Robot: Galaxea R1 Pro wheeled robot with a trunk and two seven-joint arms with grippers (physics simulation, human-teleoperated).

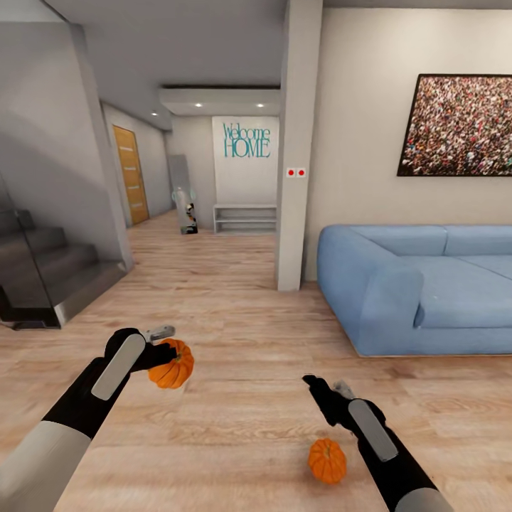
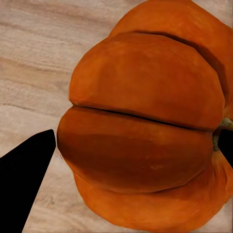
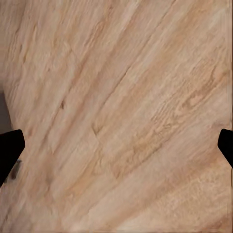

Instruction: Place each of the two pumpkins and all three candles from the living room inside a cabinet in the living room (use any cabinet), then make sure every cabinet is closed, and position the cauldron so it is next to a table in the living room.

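My left gripper is shut on a ribbed orange pumpkin and holds it above the wooden floor at the lower left of the head view. Up close, that pumpkin sits between the two black fingertips, stem to one side. A second pumpkin stands upright on the floor just beside my right forearm. My right gripper hangs open above bare floorboards, its fingertips wide apart with nothing between them. Candles, cabinet, cauldron and table are out of view.
A blue sofa stands at the right under a framed picture. A white pillar rises ahead. Dark stairs are at the left. A hallway leads back to a low white shelf and a wooden door.
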